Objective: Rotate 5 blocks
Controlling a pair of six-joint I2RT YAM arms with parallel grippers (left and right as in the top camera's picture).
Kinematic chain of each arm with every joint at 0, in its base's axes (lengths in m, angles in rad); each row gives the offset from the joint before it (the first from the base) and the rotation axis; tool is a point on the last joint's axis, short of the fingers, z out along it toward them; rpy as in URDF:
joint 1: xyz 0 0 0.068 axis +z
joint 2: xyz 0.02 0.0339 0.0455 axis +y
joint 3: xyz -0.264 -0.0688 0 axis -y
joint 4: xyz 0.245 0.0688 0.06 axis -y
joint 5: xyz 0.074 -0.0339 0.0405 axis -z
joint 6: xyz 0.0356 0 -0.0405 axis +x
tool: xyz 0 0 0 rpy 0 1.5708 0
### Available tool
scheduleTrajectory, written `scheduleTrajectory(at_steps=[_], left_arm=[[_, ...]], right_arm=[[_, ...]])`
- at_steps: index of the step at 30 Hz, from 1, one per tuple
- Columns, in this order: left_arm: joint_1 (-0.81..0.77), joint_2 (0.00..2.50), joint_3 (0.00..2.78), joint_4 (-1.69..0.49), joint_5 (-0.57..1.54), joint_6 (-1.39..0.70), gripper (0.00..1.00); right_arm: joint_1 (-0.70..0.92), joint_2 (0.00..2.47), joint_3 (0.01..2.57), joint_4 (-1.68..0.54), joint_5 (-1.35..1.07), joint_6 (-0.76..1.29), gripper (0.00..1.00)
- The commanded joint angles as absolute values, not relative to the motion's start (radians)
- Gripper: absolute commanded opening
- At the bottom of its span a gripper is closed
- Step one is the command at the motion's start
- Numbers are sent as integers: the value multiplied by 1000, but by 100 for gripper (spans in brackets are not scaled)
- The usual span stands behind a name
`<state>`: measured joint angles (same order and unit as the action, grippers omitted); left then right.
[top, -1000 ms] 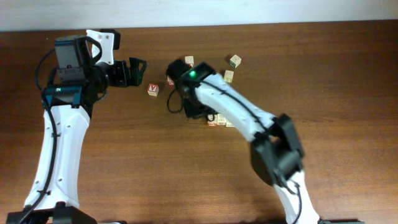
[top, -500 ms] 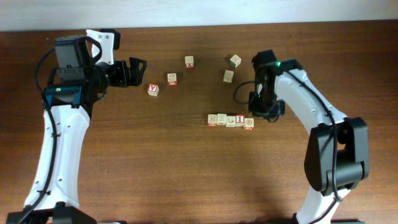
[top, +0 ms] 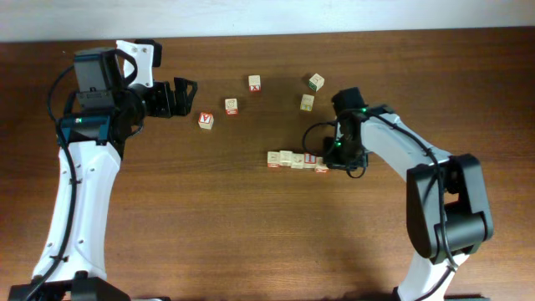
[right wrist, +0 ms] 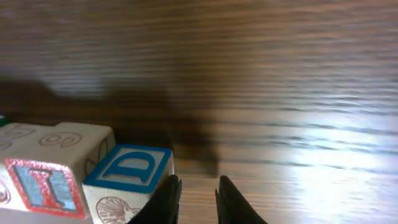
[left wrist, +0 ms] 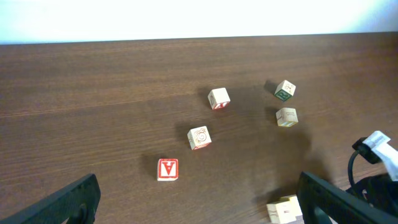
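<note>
I have the right gripper [right wrist: 194, 200] down at the right end of the blocks [top: 297, 159], which sit in a row mid-table [top: 167, 217]. Its fingers are nearly pressed together and pinch nothing. The blue "D" block [right wrist: 127, 177] is just beside the tips, maybe touching; I can't confirm. The red-framed "I" block [right wrist: 46, 186] adjoins it. The left gripper [top: 185, 95] is spread wide and empty, near the A cube.
</note>
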<state>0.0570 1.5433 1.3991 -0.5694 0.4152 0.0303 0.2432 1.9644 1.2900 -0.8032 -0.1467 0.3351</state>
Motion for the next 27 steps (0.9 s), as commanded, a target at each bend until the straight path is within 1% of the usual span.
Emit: scheduleTrajectory(at_steps=[1, 7, 12, 14, 16, 18, 27], left_arm=[[54, 1547, 1418, -570, 423, 46, 99], [54, 1547, 1418, -570, 423, 46, 99], [54, 1547, 1418, -570, 423, 46, 99], [54, 1547, 1418, -570, 423, 46, 99], [54, 1547, 1418, -570, 423, 46, 99], [54, 1547, 1418, -570, 423, 46, 99], [54, 1547, 1418, -570, 423, 46, 99]], right_arm=[[305, 1957, 1286, -760, -186, 325, 22], [320, 1954, 1309, -773, -170, 321, 22], [345, 1931, 1369, -957, -177, 353, 22], [363, 1931, 1369, -979, -176, 352, 22], [401, 1938, 1365, -961, -165, 361, 23], [423, 1944, 1356, -945, -96, 455, 22], [426, 1949, 1349, -856, -73, 461, 22]])
